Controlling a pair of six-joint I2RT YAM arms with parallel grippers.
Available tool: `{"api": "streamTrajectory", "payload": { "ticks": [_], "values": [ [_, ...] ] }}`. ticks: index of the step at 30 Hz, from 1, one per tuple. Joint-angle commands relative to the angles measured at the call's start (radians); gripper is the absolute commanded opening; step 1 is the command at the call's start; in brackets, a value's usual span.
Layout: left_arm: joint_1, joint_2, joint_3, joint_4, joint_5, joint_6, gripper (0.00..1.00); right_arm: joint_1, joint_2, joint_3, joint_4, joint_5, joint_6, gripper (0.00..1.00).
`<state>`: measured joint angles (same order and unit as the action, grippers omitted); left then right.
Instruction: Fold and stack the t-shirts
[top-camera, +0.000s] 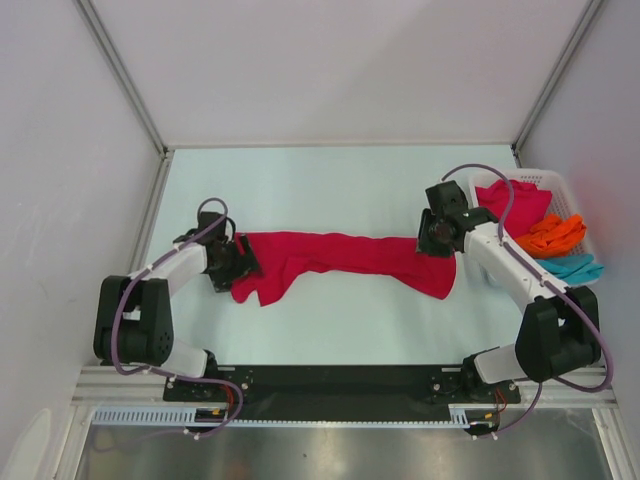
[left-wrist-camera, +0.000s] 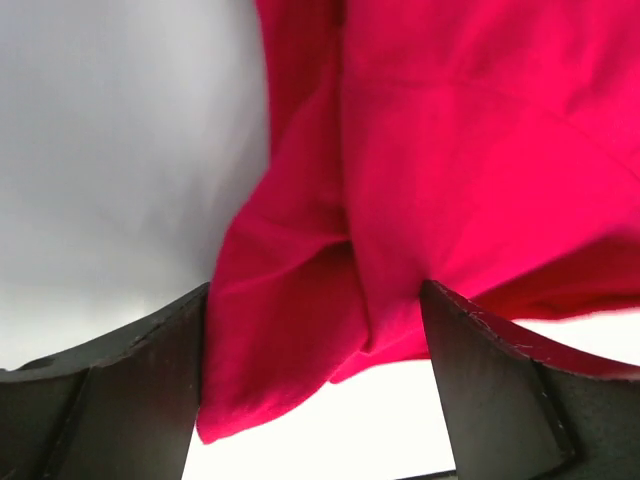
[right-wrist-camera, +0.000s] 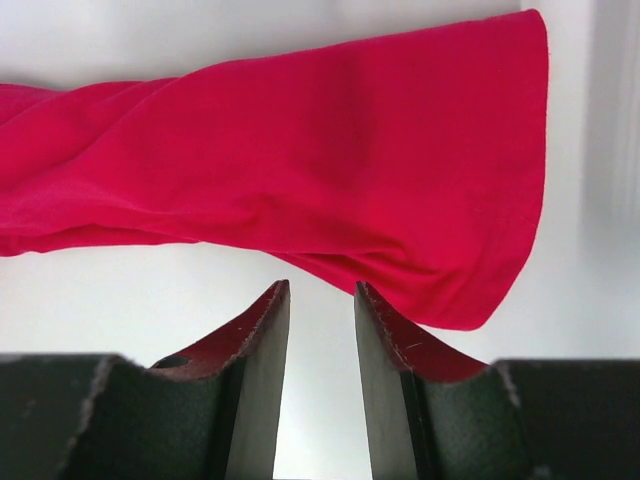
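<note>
- Stretching across the white table (top-camera: 330, 180), the crimson t-shirt (top-camera: 340, 255) lies as a twisted, rumpled band between the two arms, not flattened and with no fold made.
- The white basket (top-camera: 562, 183) at the right holds another red shirt (top-camera: 512, 203), an orange shirt (top-camera: 552, 236) and a teal shirt (top-camera: 578, 267). No stack exists, so I judge nearly all the work undone.
- The left gripper (left-wrist-camera: 315, 300) stands wide, with cloth loose between its fingers, ungripped.
- The right gripper (right-wrist-camera: 322, 290) is narrowly parted and empty, just short of the shirt's hem.
</note>
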<state>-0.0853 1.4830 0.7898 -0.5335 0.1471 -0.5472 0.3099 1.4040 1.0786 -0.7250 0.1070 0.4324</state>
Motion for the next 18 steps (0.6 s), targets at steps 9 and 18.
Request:
{"api": "streamTrajectory", "payload": {
  "ticks": [9, 18],
  "values": [
    [-0.016, 0.060, -0.012, 0.132, 0.137, -0.069, 0.00, -0.003, 0.039, 0.032, 0.049, -0.029, 0.002, 0.37],
    [0.114, 0.197, 0.331, 0.011, 0.085, -0.039, 0.00, -0.002, 0.047, 0.073, 0.004, -0.012, -0.011, 0.37]
  ]
}}
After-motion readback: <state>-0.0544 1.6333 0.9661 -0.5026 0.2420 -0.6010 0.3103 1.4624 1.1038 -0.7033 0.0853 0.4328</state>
